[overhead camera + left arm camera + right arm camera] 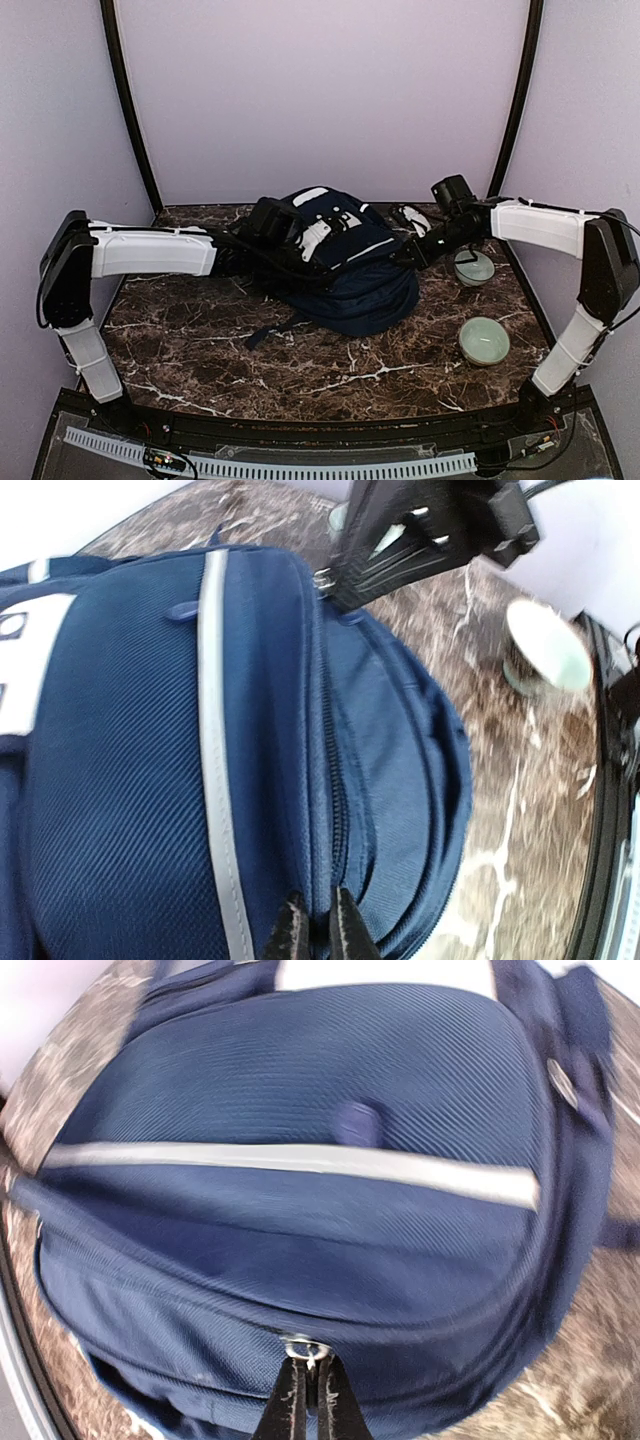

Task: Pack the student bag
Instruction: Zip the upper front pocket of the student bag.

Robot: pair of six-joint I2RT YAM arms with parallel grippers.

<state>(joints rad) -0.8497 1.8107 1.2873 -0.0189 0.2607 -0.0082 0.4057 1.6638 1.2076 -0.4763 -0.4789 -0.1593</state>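
The large navy-blue fabric student bag [350, 285] with its pale stripe lies bulging at the middle of the dark marble counter [300, 375], between the two arms. The right tool [308, 1388] is clamped on the small metal zipper pull [305, 1350] at the bag's edge. The left tool [320, 932] is pinched tight on the bag along the same zip seam, apparently bracing it. By my judgement, loading looks finished and closing is in hand; how much zip remains open I cannot tell. A pale green ceramic bowl [484, 341] and a second bowl [474, 267] sit outside the bag, on its right.
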